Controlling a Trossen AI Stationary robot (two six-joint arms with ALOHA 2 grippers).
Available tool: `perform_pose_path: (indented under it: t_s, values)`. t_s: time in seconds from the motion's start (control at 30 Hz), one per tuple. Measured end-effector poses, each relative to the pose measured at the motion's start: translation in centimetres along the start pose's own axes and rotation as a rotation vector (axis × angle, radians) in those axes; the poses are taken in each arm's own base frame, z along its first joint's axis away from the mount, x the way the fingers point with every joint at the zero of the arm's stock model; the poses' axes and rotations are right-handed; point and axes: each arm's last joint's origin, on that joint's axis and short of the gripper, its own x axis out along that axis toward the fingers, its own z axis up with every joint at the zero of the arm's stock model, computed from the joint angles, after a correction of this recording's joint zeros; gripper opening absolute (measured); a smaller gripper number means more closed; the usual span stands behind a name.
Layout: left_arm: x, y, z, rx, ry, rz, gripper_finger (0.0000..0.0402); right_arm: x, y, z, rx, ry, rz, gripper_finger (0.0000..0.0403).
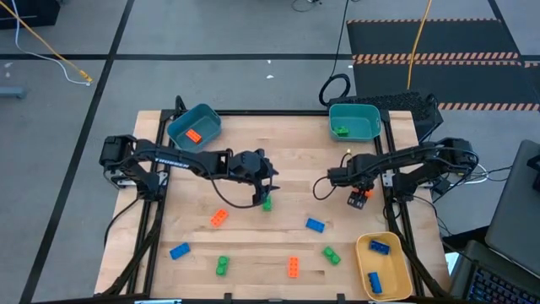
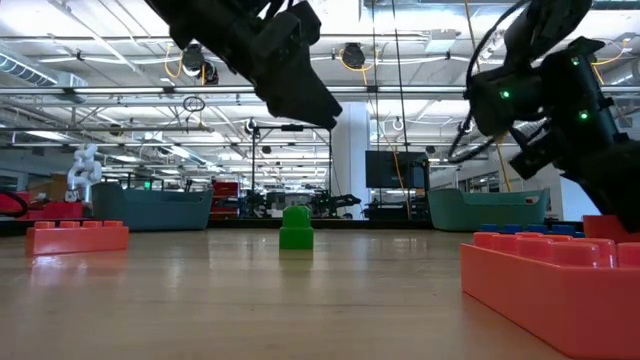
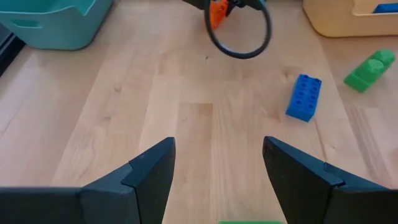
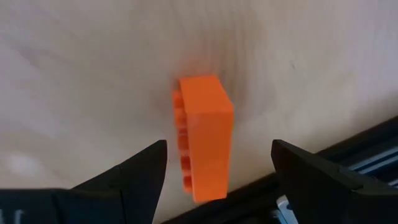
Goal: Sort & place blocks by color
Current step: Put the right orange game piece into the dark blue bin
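Observation:
My left gripper (image 1: pixel 260 187) hangs open well above a green block (image 1: pixel 267 204) that stands on the table's middle. In the left wrist view only the block's edge (image 3: pixel 249 221) shows, below the spread fingers (image 3: pixel 217 146). From table height the green block (image 2: pixel 296 227) stands under that gripper (image 2: pixel 300 95). My right gripper (image 1: pixel 359 194) is open near the table's right edge. An orange block (image 4: pixel 204 134) is between its fingers (image 4: pixel 219 144), touching neither; it rests on the table.
The far-left teal bin (image 1: pixel 207 118) holds an orange block (image 1: pixel 193 135). The far-right teal bin (image 1: pixel 369 114) holds a green one (image 1: pixel 340 130). The near-right yellow bin (image 1: pixel 363 253) holds blue ones. Loose on the table: orange (image 1: pixel 218 218), (image 1: pixel 293 267), blue (image 1: pixel 179 251), (image 1: pixel 315 225), green (image 1: pixel 222 266), (image 1: pixel 331 255).

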Motion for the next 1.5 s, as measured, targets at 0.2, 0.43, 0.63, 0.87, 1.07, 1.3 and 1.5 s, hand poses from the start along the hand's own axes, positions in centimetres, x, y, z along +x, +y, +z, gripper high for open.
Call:
perform_pose_path:
  t_s: [0.2,0.43,0.63,0.87,1.07,1.3,1.5]
  values:
    - [0.0,-0.2,0.0,0.016,-0.002,-0.004,0.0246,0.9,-0.1,-0.3,0.027,0.015,-0.004,0.0263]
    - [0.0,-0.1,0.0,0.006,-0.002,0.018,0.0246,0.9,0.4,-0.2,0.028,-0.009,0.029,0.0175]
    - [0.0,-0.1,0.0,0.004,-0.002,0.020,0.0246,0.9,0.6,0.0,0.013,-0.019,0.060,0.0086]
    - [0.0,-0.1,0.2,0.003,-0.025,0.022,0.0246,0.9,0.8,0.5,-0.015,-0.073,0.083,0.0085]
    - [0.0,-0.1,0.3,0.003,-0.030,0.023,0.0246,0.6,1.0,0.8,-0.052,-0.138,0.111,0.0085]
    - [0.0,0.2,0.4,0.022,-0.035,0.071,0.0246,-2.4,1.9,3.1,-0.105,-0.526,0.257,0.0085]
    - [0.0,0.2,0.4,0.030,-0.044,0.072,0.0246,-6.1,2.2,4.2,-0.237,-0.952,0.330,0.0085]
